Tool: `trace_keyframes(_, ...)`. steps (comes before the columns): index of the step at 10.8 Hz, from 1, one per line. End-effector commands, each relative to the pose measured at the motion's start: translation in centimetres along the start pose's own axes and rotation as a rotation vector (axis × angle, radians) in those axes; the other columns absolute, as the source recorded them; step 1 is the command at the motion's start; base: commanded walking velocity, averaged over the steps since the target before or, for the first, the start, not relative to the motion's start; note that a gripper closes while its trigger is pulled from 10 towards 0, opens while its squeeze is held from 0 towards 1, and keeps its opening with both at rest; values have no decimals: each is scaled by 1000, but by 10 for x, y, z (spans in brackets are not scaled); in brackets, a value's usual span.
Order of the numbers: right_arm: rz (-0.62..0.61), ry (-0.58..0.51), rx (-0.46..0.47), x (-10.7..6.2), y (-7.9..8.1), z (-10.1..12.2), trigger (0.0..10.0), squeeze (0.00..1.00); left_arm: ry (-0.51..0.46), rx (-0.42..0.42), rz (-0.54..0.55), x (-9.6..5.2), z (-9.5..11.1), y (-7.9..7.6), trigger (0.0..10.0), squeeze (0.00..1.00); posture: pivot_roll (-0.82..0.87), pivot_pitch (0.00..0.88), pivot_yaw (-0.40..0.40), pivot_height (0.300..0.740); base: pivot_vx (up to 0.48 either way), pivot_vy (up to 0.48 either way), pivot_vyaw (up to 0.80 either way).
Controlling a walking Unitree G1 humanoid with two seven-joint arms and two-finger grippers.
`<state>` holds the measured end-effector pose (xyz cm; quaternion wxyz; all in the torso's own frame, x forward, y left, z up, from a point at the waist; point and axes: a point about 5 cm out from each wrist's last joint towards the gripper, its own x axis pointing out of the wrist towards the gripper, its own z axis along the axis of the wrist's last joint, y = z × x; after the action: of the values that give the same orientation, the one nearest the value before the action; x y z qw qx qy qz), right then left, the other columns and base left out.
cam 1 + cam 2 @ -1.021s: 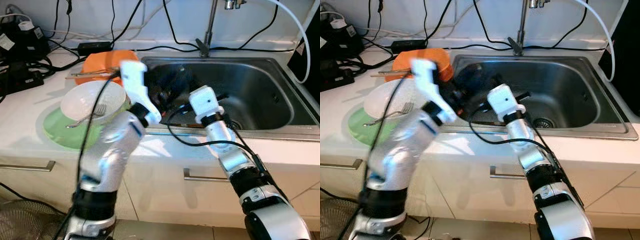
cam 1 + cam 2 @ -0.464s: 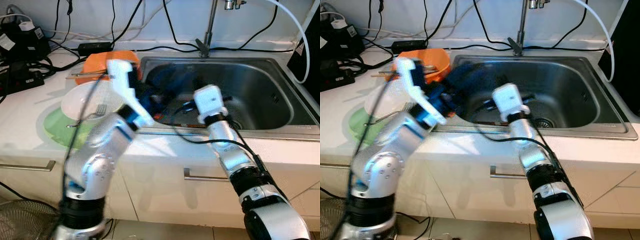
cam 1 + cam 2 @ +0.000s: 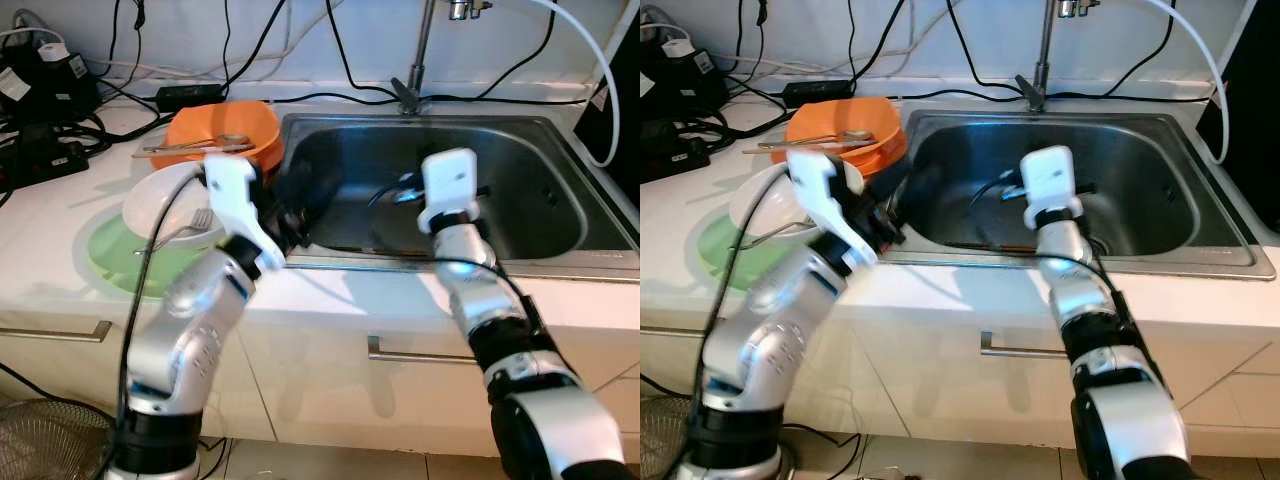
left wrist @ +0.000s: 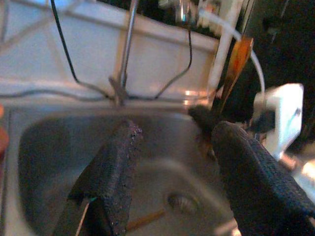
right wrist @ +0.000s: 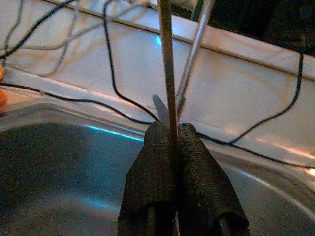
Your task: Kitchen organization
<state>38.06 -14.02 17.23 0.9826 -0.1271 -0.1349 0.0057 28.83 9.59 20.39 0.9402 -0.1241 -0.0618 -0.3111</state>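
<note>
My right gripper (image 5: 170, 133) is shut on a thin-handled wooden utensil that stands upright above the steel sink (image 3: 450, 264). It hovers over the middle of the basin (image 3: 402, 192), and the left wrist view shows the same utensil (image 4: 236, 61) as an orange-brown stick. A chopstick (image 3: 1000, 247) lies on the sink floor near the front wall. My left gripper (image 3: 288, 226) is at the sink's left rim, open, with nothing between its fingers (image 4: 115, 167).
An orange bowl (image 3: 222, 138) with utensils laid across it sits on the counter left of the sink. In front of it, a white bowl (image 3: 172, 200) with a fork rests on a green plate (image 3: 108, 258). Cables and adapters (image 3: 40, 100) crowd the back left. The faucet (image 3: 415, 60) rises behind the sink.
My left gripper has shifted a little at the basin's left rim. The right gripper has moved right over the sink, with the utensil in it.
</note>
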Motion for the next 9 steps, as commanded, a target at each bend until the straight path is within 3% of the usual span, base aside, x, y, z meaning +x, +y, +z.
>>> trace_keyframes(1,-17,26,34,8,-8,4,10000,0,66,40,-9,0,-10,-1,10000,0,128,0,51,740,0,0,0)
trace_keyframes(3,-35,113,80,20,-19,4,10000,0,166,132,-16,0,-28,-1,10000,0,124,0,51,740,0,0,0)
trace_keyframes(5,-25,240,139,26,-21,-2,10000,0,209,160,-30,0,-39,-4,10000,0,125,0,48,740,0,0,0)
trace_keyframes(9,98,440,175,17,3,-24,10000,0,276,221,-31,-1,-53,-2,10000,0,129,0,45,740,0,0,0)
